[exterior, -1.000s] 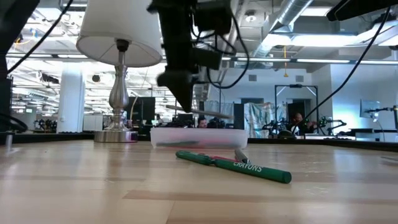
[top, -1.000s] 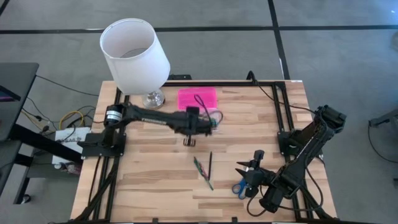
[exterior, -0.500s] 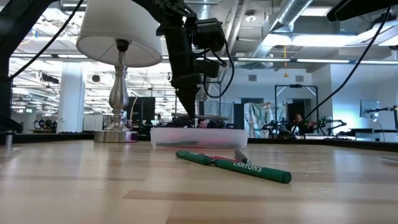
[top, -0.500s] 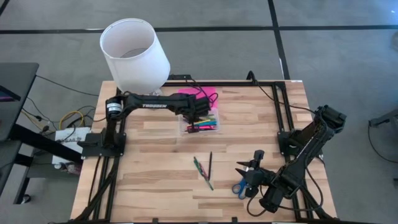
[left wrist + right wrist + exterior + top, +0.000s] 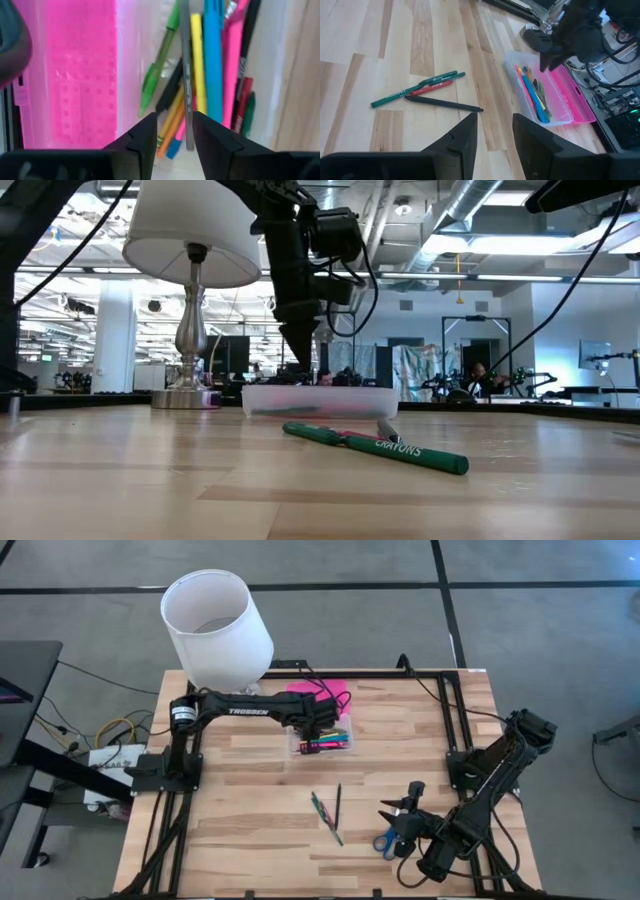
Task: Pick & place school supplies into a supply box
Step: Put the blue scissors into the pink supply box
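- Supply box (image 5: 322, 725) sits toward the far side of the table (image 5: 240, 810), left of centre, just right of the lamp base; its pink lid (image 5: 572, 97) lies open flat behind the clear tray.
- Lamp (image 5: 215, 625) with a white shade stands at the far left corner.
- Left gripper (image 5: 322, 730) hangs point-down over the clear tray; in its wrist view the fingers (image 5: 145, 137) stand apart with nothing between them, released above the pens (image 5: 212, 60) lying in the tray: green, yellow, blue, pink, orange and dark ones.
- Near the middle, closer to the front edge, a green pencil (image 5: 415, 87), a red one (image 5: 432, 86) and a black pen (image 5: 445, 104) lie loose on the wood.
- Scissors (image 5: 385, 841) with blue handles lie further right, just beside the right gripper (image 5: 400, 810).
- Right gripper is held above the table near the front right, fingers parted and empty.
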Available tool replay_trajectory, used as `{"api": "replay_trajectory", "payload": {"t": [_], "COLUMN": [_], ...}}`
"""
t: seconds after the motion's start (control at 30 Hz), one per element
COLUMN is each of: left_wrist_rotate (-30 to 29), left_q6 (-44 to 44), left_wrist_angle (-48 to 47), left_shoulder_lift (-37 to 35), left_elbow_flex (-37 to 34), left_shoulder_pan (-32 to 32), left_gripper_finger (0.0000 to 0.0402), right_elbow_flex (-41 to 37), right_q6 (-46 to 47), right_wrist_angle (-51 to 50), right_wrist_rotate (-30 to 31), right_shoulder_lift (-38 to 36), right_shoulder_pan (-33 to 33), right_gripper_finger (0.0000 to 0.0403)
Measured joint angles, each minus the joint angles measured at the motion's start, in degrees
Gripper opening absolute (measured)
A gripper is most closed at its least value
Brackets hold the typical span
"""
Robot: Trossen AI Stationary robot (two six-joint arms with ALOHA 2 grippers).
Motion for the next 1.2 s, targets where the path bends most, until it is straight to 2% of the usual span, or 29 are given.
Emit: {"api": "replay_trajectory", "payload": {"t": [0.1, 0.17, 0.4, 0.57, 0.67, 0.77, 0.97, 1.2], "left_wrist_rotate": [1.18, 3.13, 10.22, 10.87, 10.4, 7.29, -3.37, -10.85], "left_q6": [-0.31, -1.59, -5.34, -6.89, -9.48, -13.03, -20.0, -26.82], "left_wrist_angle": [-4.25, -8.28, -13.04, -12.77, -12.62, -12.61, -12.37, -12.42], "left_shoulder_lift": [0.0, 0.0, -0.02, -0.02, -0.02, -0.02, -0.02, -0.02], "left_elbow_flex": [0.11, 0.64, 0.69, 0.5, 0.5, 0.5, 0.48, 0.48], "left_shoulder_pan": [-0.99, -1.87, -9.66, -18.34, -23.14, -27.61, -35.11, -41.4], "left_gripper_finger": [0.0123, 0.0123, 0.0114, 0.0109, 0.0108, 0.0107, 0.0107, 0.0107], "right_elbow_flex": [-0.08, -0.15, -0.15, -0.15, -0.15, -0.15, -0.04, -0.07], "right_q6": [1.4, 1.06, -2.91, -5.6, -7.58, -9.63, -17.48, -20.17], "right_wrist_angle": [0.13, -0.01, 0.45, 1.7, 3.11, 5.69, 10.83, 9.56], "right_wrist_rotate": [-0.84, -4.13, -22.32, -35.19, -40.43, -42.83, -43.96, -45.12], "right_shoulder_lift": [0.0, 0.0, 0.0, 0.15, 0.15, 0.17, 4.63, 11.7], "right_shoulder_pan": [-0.02, -0.32, -3.87, -6.89, -7.82, -7.55, -5.27, -4.89], "right_gripper_finger": [0.0118, 0.0118, 0.0118, 0.0118, 0.0118, 0.0118, 0.0118, 0.0118]}}
